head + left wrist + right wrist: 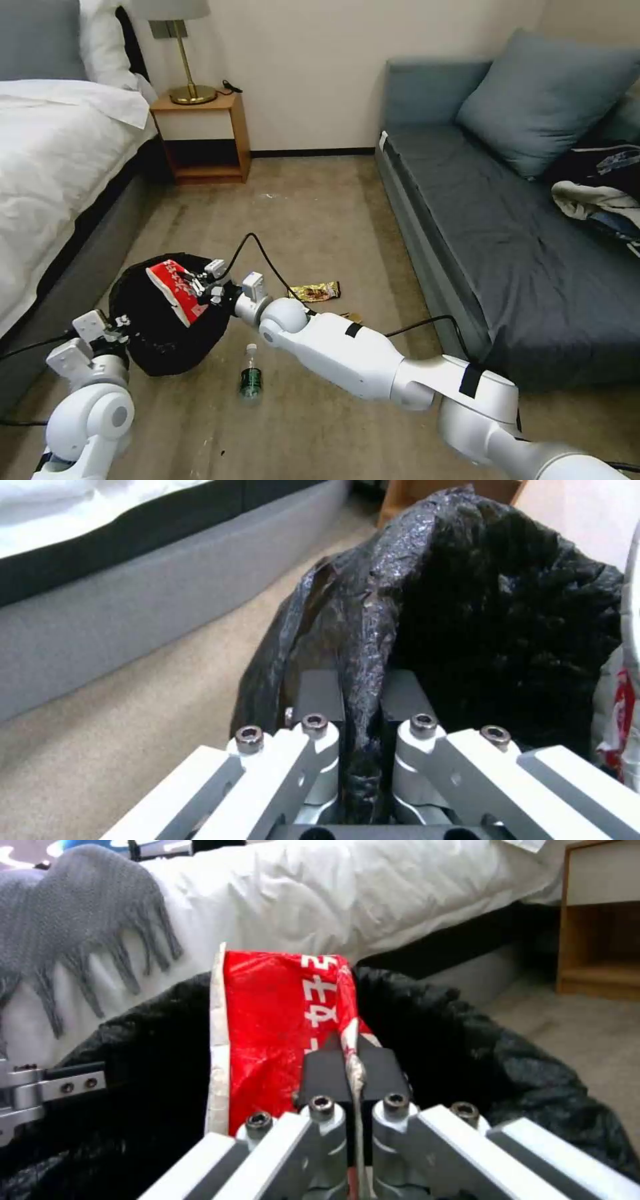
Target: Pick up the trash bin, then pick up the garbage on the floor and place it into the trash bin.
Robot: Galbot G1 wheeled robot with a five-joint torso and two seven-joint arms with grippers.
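The round trash bin lined with a crinkled black plastic bag (160, 333) sits tilted beside the grey bed base, its open mouth turned up and toward the robot's right. The left tool (113, 331) grips the near side of the rim; in the left wrist view its dark pads (320, 690) are clenched on a pinched fold of the black liner (363, 680), with the rest of the bag bulging beyond them.

The right tool (203, 287) reaches across from the right and is clamped on the red-and-white printed plastic wrapper (175, 288), holding it over the bin's opening. In the right wrist view the black pads (323, 1072) squeeze the wrapper's whitish sealed edge, and the red sheet (273, 1030) stands upright in front of the dark liner (467, 1050), which curves around it on both sides. What lies deeper inside the bin cannot be made out; the interior reads as black.

On the beige carpet floor (313, 207), the small clear bottle with a green label (250, 375) lies just beside the bin, under the right forearm. The shiny gold-brown snack wrapper (315, 291) lies farther back, near the arm's black cable, apart from the bin. A scrap of brown paper (353, 317) peeks out just beside the right arm's upper edge.
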